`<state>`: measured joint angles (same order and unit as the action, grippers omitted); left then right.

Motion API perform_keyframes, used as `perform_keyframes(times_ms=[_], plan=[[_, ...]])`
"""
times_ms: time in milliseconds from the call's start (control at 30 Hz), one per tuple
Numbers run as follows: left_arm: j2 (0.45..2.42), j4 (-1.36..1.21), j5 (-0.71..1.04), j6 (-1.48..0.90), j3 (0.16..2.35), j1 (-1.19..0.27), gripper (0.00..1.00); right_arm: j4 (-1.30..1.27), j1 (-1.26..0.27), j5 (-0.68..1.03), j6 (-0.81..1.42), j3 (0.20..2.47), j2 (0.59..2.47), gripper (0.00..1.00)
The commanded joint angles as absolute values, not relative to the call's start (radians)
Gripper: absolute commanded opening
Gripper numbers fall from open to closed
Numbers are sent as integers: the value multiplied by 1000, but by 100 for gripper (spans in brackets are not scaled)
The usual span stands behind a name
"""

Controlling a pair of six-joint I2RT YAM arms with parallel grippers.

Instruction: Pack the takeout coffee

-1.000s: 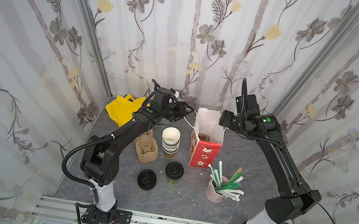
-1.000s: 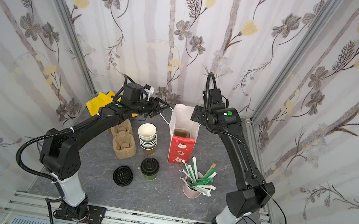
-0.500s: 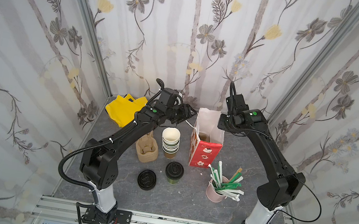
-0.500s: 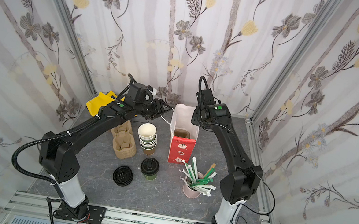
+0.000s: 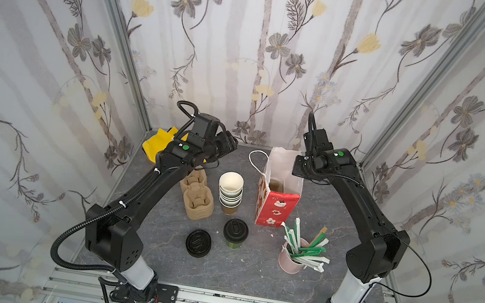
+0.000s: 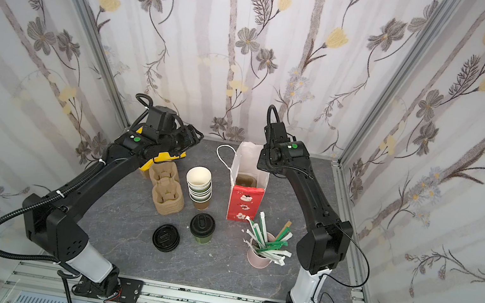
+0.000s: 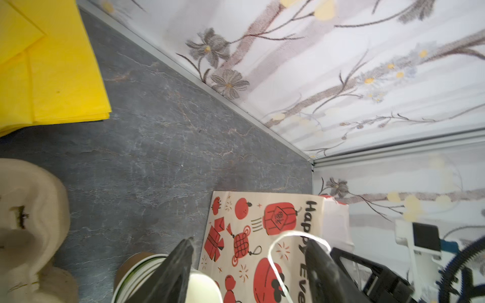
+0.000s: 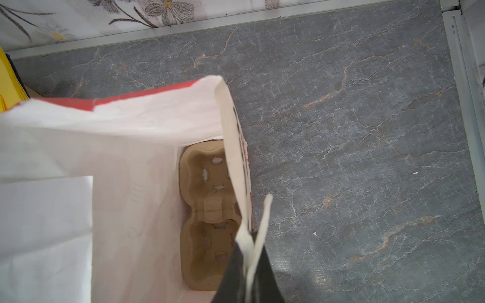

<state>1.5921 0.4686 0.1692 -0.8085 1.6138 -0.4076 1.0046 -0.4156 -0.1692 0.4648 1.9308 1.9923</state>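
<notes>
One pincer, our right gripper [image 8: 248, 251], squeezed the rim of the paper bag [image 5: 277, 203]; our left gripper [image 7: 249, 244] had its fingers apart. The takeout coffee [image 5: 235, 234] stood nearer us, just right of the black lids [image 5: 198, 243].

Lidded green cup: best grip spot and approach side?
Grip the lidded cup on its green paper wall just under the black lid, jaws horizontal. It stands upright, and the overhanging lid rim should stop slipping. Probably come from the near side: loose lids sit close at left, and the cup stack stands behind.
</notes>
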Motion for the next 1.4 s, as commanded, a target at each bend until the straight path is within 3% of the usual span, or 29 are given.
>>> perform_keyframes(times_ms=[0, 433, 633, 967, 1367], plan=[[1648, 500, 218, -735, 1695, -465, 69, 957, -414, -162, 466, 1925, 1981, 4], [1873, 618, 192, -705, 1930, -573, 67, 748, -420, -165, 474, 1812, 1867, 0], [1968, 662, 193, -653, 2051, -577, 58, 560, -423, -166, 441, 1662, 1770, 0], [1986, 667, 268, -597, 2068, -591, 26, 414, -423, -166, 435, 1547, 1700, 0], [1983, 666, 287, -591, 2077, -594, 0, 396, -414, -122, 460, 1510, 1689, 0]])
